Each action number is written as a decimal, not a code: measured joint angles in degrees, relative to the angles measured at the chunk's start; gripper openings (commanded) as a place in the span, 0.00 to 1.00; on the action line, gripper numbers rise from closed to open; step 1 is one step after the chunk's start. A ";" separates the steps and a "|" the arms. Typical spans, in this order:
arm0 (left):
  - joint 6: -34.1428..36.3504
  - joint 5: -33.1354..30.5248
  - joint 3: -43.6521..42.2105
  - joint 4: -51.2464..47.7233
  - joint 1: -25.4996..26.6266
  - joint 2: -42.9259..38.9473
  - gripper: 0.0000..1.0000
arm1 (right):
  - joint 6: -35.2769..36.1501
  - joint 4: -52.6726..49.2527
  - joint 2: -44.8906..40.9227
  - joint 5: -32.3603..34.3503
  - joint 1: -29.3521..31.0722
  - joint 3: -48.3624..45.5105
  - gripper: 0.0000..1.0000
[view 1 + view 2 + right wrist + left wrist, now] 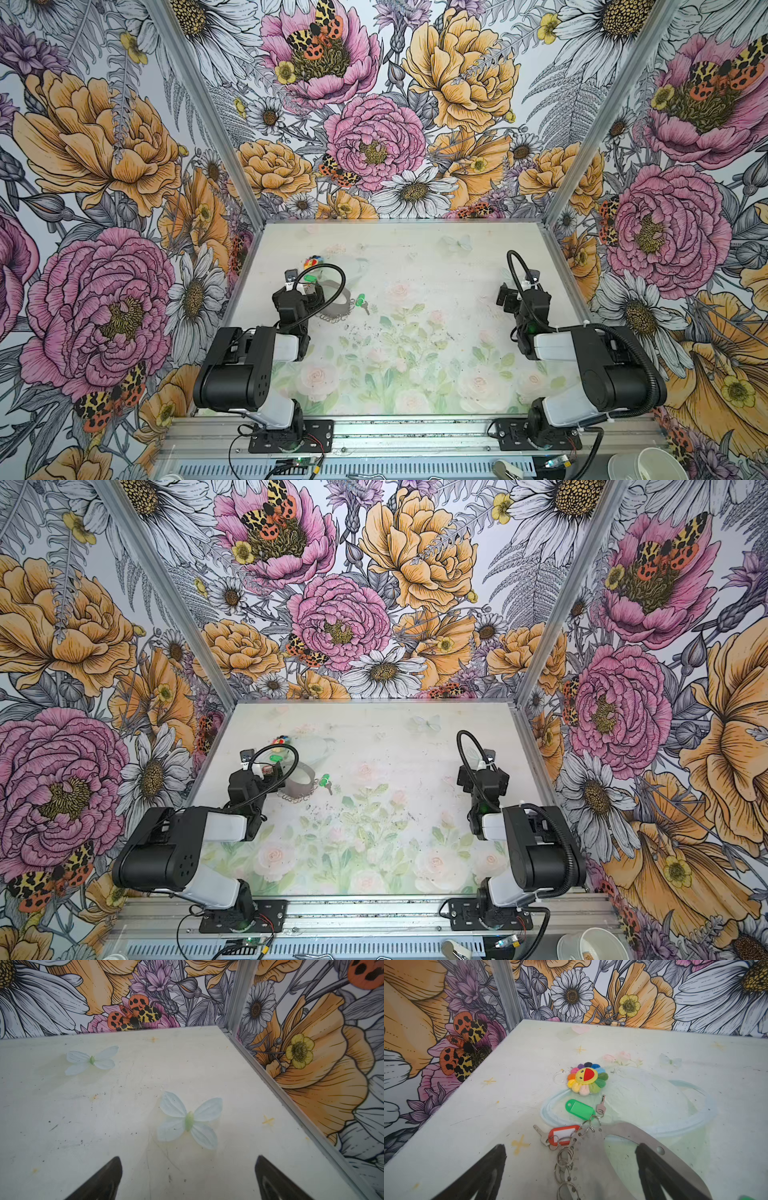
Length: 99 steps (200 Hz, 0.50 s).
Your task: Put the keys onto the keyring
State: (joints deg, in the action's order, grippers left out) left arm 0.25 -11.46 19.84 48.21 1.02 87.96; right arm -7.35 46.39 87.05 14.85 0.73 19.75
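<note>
The left jaws hang open over the keyring [593,1159], the right jaws open well apart from it, and we fear closing here shoves it onto the green key [360,300] just beside it.

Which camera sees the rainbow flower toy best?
The left wrist view: the rainbow flower toy is close and whole, its smiling face clear. In both top views it is a tiny coloured speck. The right wrist view does not show it.
</note>
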 measured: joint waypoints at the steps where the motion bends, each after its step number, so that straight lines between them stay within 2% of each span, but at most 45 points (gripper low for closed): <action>1: 0.00 0.00 0.00 0.07 0.00 0.00 0.99 | -0.02 0.07 0.00 0.00 0.00 0.02 0.99; 99: 0.37 0.04 0.39 4.37 0.33 0.66 0.99 | 1.03 3.67 0.11 0.39 0.02 0.37 0.99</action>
State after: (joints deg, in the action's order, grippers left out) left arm 0.62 -11.42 20.23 52.58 1.34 88.62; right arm -6.33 50.06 87.15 15.25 0.75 20.12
